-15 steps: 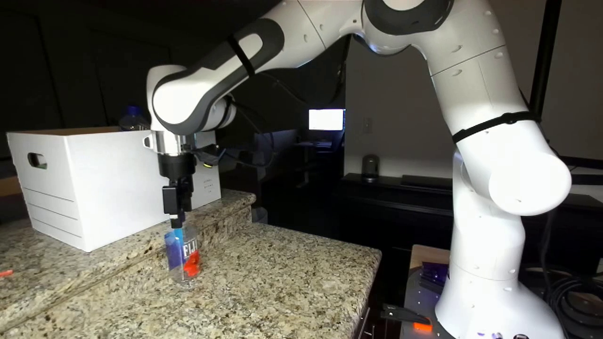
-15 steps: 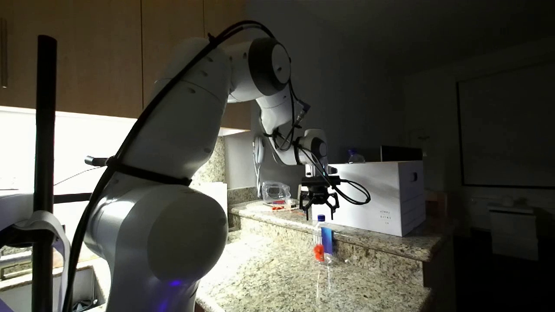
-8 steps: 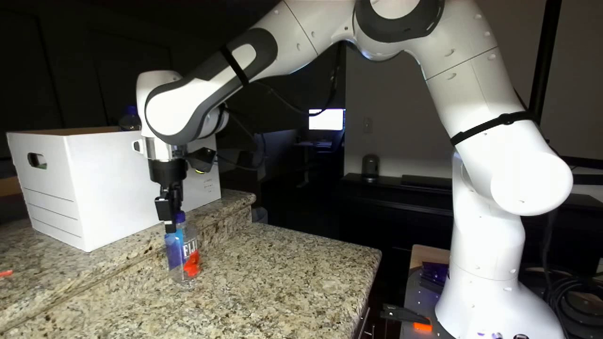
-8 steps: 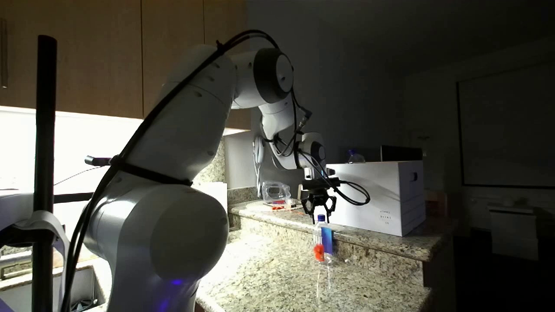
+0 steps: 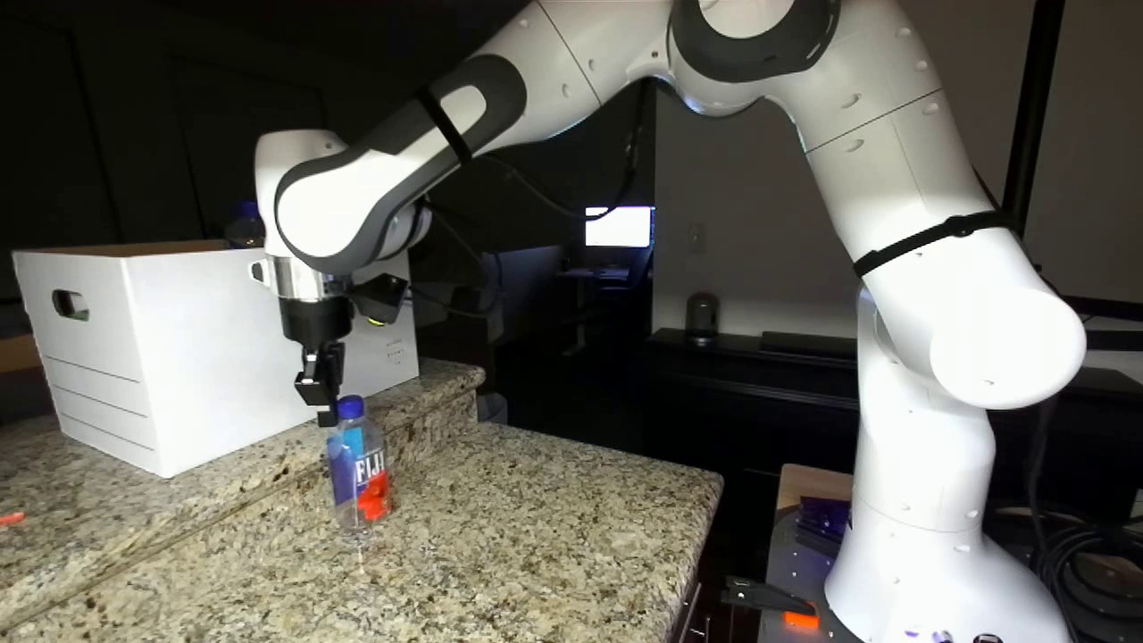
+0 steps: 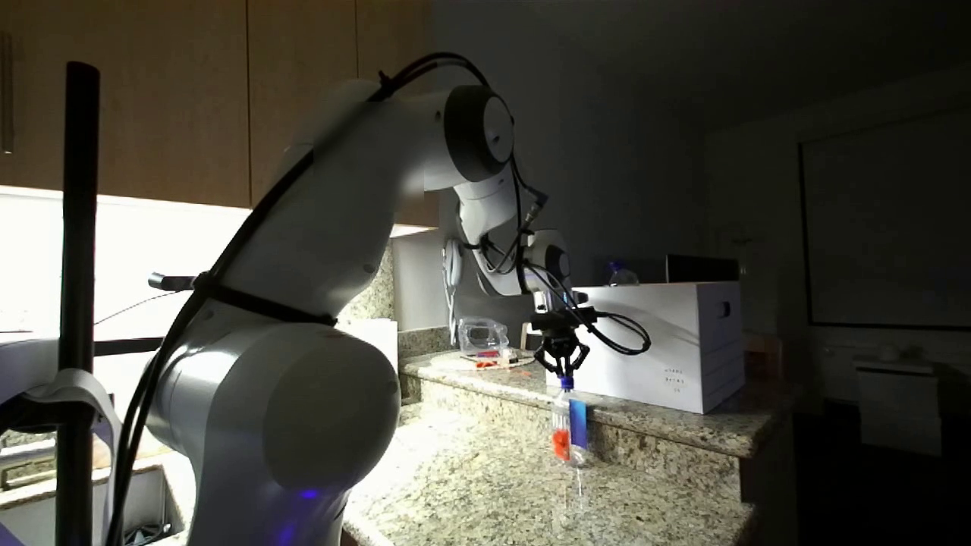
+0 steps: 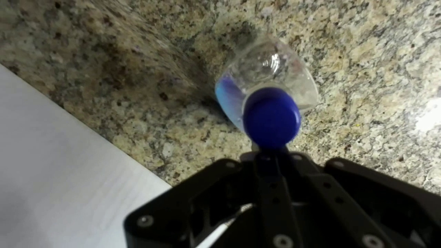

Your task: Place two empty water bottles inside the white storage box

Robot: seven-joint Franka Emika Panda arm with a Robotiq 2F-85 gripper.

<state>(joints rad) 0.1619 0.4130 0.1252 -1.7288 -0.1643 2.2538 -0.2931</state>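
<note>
A clear water bottle with a blue label, blue cap and red-orange bottom (image 5: 360,473) stands on the lower granite counter, leaning slightly. My gripper (image 5: 327,417) is shut just beside its cap. In the wrist view the blue cap (image 7: 271,117) lies in front of the meeting fingertips, not between them; whether they touch it I cannot tell. On the raised ledge sits the white storage box (image 5: 223,344), its top uncovered. Above its rim pokes another clear bottle with a blue cap (image 6: 622,274), its lower part hidden; inside or behind the box, I cannot tell.
A granite step (image 6: 660,447) separates the lower counter from the ledge, close by the bottle. Further along the ledge are a clear plastic container (image 6: 482,336) and small red items (image 6: 485,364). The counter ends at a front edge (image 5: 705,518).
My gripper came down to the bottle cap and shut from wide open. The bottle has been nudged slightly to the right in both exterior views, and its cap now shows beside the fingers.
</note>
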